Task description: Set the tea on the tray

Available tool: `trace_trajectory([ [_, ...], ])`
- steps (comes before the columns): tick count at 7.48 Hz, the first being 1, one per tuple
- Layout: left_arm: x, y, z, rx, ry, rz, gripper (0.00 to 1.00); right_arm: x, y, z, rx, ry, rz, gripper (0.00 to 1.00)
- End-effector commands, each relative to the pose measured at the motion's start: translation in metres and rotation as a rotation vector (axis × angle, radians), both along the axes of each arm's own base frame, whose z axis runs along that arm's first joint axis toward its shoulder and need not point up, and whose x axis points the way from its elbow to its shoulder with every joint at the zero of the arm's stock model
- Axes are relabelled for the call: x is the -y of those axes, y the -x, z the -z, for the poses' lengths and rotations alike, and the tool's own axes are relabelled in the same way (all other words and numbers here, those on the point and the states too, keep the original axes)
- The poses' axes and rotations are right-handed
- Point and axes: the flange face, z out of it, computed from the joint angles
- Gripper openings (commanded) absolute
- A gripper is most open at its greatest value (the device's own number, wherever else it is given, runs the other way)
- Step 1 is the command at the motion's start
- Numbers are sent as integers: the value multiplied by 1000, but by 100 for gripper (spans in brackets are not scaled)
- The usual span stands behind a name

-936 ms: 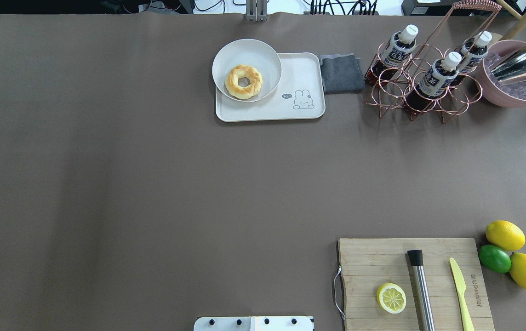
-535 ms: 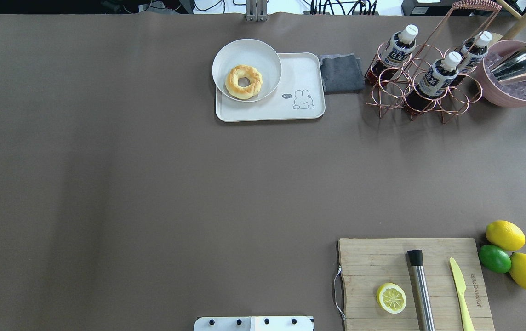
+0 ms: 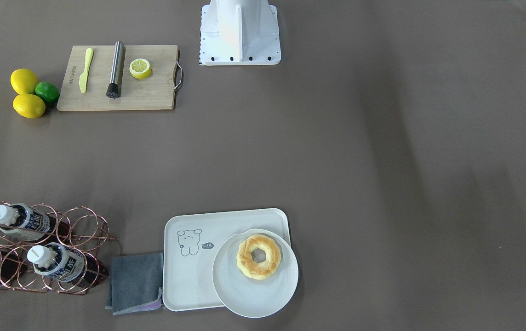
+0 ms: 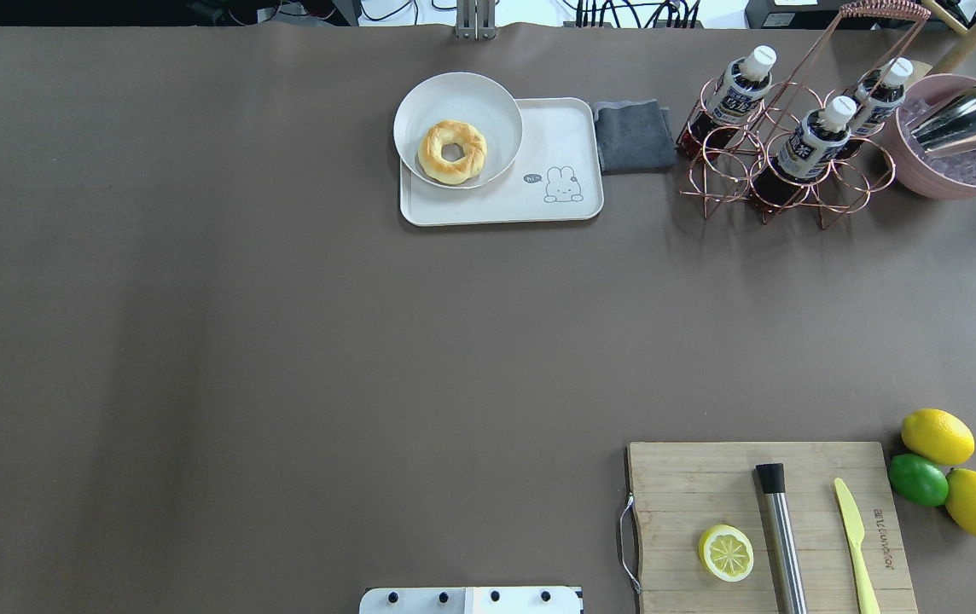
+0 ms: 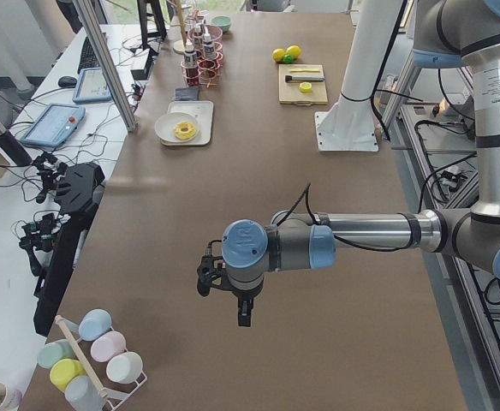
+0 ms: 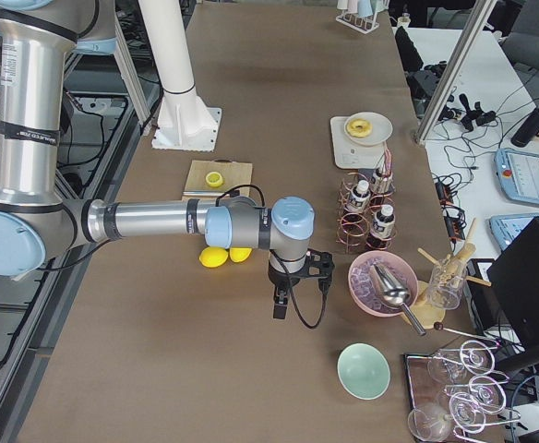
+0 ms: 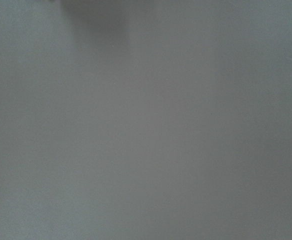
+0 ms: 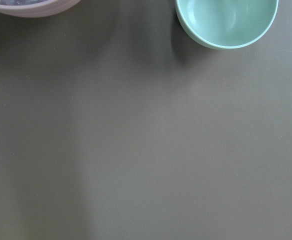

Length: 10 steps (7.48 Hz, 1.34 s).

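Three tea bottles stand in a copper wire rack (image 4: pixel 714 183) at the far right: one on the left (image 4: pixel 740 89), one in front (image 4: pixel 812 141), one behind (image 4: pixel 879 98). They also show in the front-facing view (image 3: pixel 58 263). The off-white tray (image 4: pixel 501 209) lies left of the rack (right of it in the front-facing view (image 3: pixel 189 276)), with a round plate (image 4: pixel 458 98) and a doughnut (image 4: pixel 452 152) on its left half. My left gripper (image 5: pixel 243 312) hovers far off at the table's left end. My right gripper (image 6: pixel 280 305) hovers near the pink bowl. I cannot tell if either is open.
A grey cloth (image 4: pixel 633 136) lies between tray and rack. A pink ice bowl (image 4: pixel 957 183) with a metal scoop stands right of the rack. A cutting board (image 4: pixel 693 486) with a lemon half, muddler and knife is near right, citrus (image 4: pixel 936 437) beside it. A mint bowl (image 8: pixel 226 20) lies below my right wrist.
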Motion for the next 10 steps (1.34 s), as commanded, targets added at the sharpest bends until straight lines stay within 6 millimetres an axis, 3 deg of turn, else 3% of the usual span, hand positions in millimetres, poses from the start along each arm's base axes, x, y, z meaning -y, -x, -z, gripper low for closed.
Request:
trace_trajectory([
  [1,2,0,4,0,-8,2,99,0,1,3,12,-7,1,100],
  [3,7,1,11,3,-22,3,99,0,3,6,38,-9,5,100],
  [6,9,1,12,5,-18,6,99,-4,6,28,132,-103,14,100],
  [8,10,15,32,-4,-87,35,99,-17,0,24,141,-182,14,100],
  [10,16,17,35,-11,-91,44,99,-29,5,20,223,-208,18,100],
])
